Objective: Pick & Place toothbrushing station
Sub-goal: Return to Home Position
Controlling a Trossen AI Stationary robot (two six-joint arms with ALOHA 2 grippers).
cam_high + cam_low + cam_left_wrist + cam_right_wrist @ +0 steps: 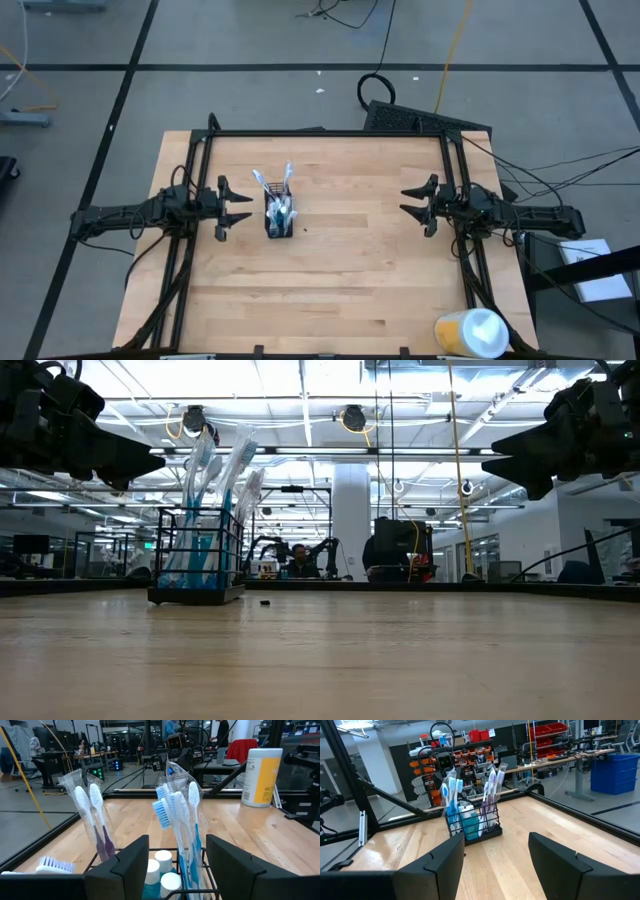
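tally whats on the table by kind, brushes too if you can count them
black mesh holder: 1
small tubes in the holder, white caps showing: 3
toothbrushes in the holder: at least 4, too bunched in their wrappers for an exact count
yellow-and-white container: 1
total: 9 or more

Black jointed arms (120,218), trailing cables (545,186); left hand (246,207), right hand (404,201): angular black fingers (131,865).

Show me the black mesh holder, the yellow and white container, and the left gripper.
black mesh holder (196,597), low view, on its base edge.
yellow and white container (266,775), left wrist view, on its yellow side.
left gripper (247,207), high view, midway between its open fingers.
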